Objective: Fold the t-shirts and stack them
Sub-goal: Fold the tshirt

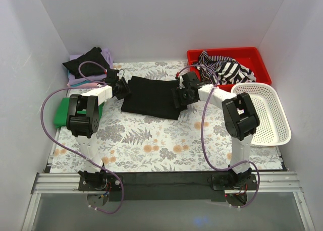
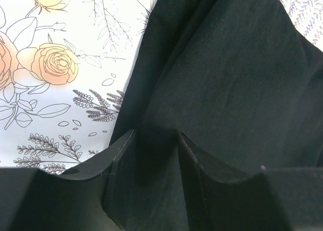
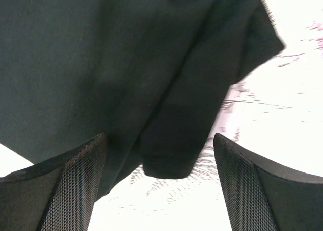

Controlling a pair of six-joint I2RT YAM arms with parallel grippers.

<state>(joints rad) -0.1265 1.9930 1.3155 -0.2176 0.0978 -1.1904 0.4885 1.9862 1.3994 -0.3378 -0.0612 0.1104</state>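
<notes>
Two claws are set at one black shirt (image 1: 150,96): its left edge lies loose under the part-open left claw (image 1: 120,88), while the right claw (image 1: 179,96) is spread wide, with the right edge lying loose between its fingers, ungripped. If only one side were held, the fold could be dragged askew or bunched. The cloth is soft, matte and limp, laid roughly rectangular on the flower-printed desk (image 1: 151,140).

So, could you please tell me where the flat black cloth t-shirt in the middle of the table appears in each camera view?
Top external: the flat black cloth t-shirt lies mid-picture, slightly above centre.
Left wrist: it fills the right and lower part.
Right wrist: it fills the upper left.
Shared landmark: the floral-patterned table covering beneath it, seen in all three.
</notes>
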